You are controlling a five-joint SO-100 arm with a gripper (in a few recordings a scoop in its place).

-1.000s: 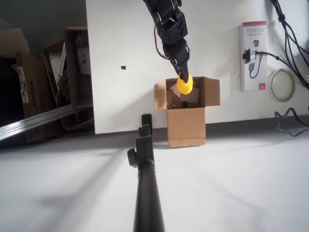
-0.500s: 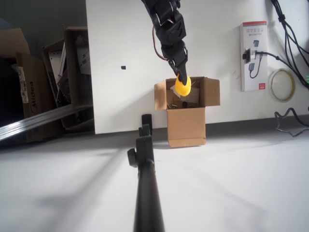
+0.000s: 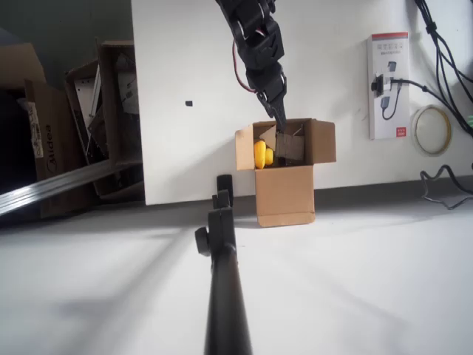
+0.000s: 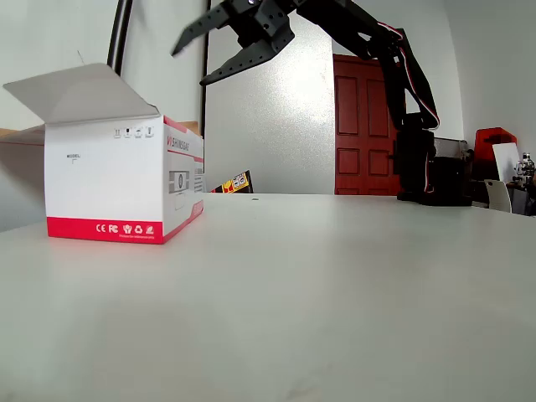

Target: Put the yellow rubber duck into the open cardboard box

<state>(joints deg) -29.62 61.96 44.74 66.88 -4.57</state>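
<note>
Sitting inside the open cardboard box (image 3: pixel 284 174), against its left wall in the overhead view, the yellow rubber duck (image 3: pixel 263 154) lies just below and left of the claw (image 3: pixel 284 122). The claw hangs over the box's far rim, jaws spread and empty, clearest in the fixed view (image 4: pixel 205 57) above the counter (image 4: pixel 335 276).

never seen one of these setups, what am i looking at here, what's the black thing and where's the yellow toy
The black thing is a small robot arm. Its two-fingered hand stands open in the fixed view, taken low from the table's edge. The overhead view looks down on the white table. There the yellow rubber duck lies inside the open cardboard box, with the hand just above the box, holding nothing. A white and red product box stands on the table too, with cables nearby.
</note>
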